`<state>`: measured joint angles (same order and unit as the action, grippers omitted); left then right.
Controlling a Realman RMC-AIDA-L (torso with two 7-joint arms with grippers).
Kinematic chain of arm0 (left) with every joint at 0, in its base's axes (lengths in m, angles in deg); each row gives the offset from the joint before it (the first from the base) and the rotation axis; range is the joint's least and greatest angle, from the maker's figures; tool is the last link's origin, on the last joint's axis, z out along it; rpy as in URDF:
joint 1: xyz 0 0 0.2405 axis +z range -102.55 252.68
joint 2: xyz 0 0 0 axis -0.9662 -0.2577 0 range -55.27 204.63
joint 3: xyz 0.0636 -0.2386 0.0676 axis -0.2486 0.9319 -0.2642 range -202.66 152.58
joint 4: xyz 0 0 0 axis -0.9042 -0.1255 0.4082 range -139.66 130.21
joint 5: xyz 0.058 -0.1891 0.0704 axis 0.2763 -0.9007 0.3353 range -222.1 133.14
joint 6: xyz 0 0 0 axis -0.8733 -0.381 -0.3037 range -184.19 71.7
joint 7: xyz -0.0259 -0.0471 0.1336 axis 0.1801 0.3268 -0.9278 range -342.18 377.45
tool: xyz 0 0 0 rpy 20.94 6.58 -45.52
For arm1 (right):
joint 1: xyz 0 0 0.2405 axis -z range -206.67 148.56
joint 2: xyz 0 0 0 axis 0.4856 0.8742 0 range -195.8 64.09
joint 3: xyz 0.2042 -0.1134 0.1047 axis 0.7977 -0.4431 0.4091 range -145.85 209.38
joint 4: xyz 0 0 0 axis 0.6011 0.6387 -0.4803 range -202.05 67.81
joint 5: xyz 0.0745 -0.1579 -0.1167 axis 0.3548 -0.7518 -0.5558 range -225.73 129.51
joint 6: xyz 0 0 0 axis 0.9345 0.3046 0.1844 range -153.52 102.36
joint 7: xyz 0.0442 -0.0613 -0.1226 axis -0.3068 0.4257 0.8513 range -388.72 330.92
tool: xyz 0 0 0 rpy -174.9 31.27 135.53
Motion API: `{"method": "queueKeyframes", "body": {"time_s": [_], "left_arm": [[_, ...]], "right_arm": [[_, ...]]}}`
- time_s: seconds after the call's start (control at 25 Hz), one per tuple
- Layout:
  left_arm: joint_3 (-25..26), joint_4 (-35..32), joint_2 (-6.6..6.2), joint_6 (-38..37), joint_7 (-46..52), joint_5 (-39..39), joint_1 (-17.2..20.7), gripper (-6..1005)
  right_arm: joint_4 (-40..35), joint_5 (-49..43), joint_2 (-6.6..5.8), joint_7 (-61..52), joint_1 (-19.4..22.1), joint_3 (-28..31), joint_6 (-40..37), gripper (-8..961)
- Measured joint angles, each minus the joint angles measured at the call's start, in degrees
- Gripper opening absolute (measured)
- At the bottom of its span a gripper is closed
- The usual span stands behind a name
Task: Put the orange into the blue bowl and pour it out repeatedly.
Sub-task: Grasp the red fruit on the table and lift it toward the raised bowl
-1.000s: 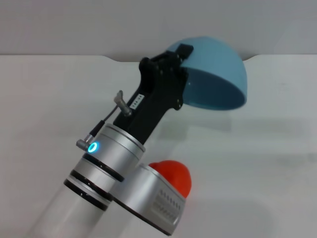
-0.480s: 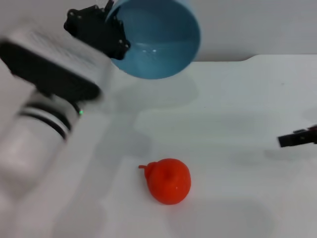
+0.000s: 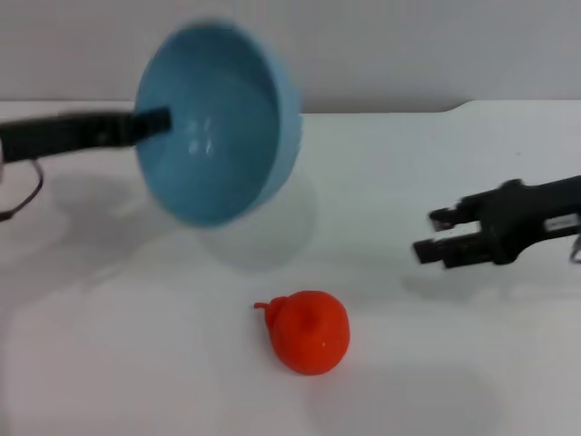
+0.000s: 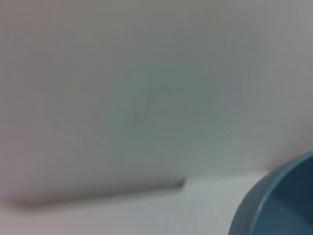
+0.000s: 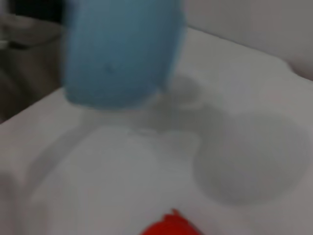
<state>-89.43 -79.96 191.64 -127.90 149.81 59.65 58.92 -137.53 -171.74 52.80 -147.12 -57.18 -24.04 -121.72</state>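
The orange (image 3: pixel 309 331) lies on the white table (image 3: pixel 136 363), front centre, apart from both grippers. It also shows at the edge of the right wrist view (image 5: pixel 168 227). My left gripper (image 3: pixel 156 121) reaches in from the left and is shut on the rim of the blue bowl (image 3: pixel 218 123). It holds the bowl in the air, tipped on its side, and the bowl is empty. The bowl also shows in the left wrist view (image 4: pixel 279 205) and the right wrist view (image 5: pixel 117 54). My right gripper (image 3: pixel 434 234) is open and empty, well above the table to the right of the orange.
The table's back edge (image 3: pixel 381 112) meets a grey wall (image 3: pixel 408 45), with a notch in the edge at the back right (image 3: pixel 458 107). The bowl's shadow (image 3: pixel 263 236) falls on the table behind the orange.
My left arm has swung left, carrying the tipped bowl lower and leftward. My right gripper has come in from the right edge toward the middle. The orange has not moved.
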Motion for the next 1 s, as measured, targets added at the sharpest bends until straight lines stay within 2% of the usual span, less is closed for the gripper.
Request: {"method": "queueKeyframes", "body": {"time_s": [0.08,0.24,0.32,0.56,1.0], "left_arm": [[2.87,-0.74,0.00,-5.46,4.94,8.24,-1.30,-1],[2.53,-5.85,0.63,-11.46,11.90,21.29,-1.70,-2],[1.69,-7.28,0.81,-13.94,14.13,25.25,-2.01,-2],[0.96,-9.18,0.81,-16.96,16.66,28.00,-2.14,-1],[-0.72,-10.81,0.86,-19.05,18.42,32.77,-2.46,-2]], "right_arm": [[1.41,3.31,0.08,5.07,-0.14,-3.72,1.04,581],[4.68,5.11,0.06,7.44,-1.95,-12.29,4.57,582],[7.11,4.60,0.05,7.27,-3.63,-16.44,8.06,582],[12.06,4.59,0.13,6.14,-6.67,-25.08,16.21,582],[21.65,8.39,0.43,5.77,-8.16,-29.53,23.99,574]]}}
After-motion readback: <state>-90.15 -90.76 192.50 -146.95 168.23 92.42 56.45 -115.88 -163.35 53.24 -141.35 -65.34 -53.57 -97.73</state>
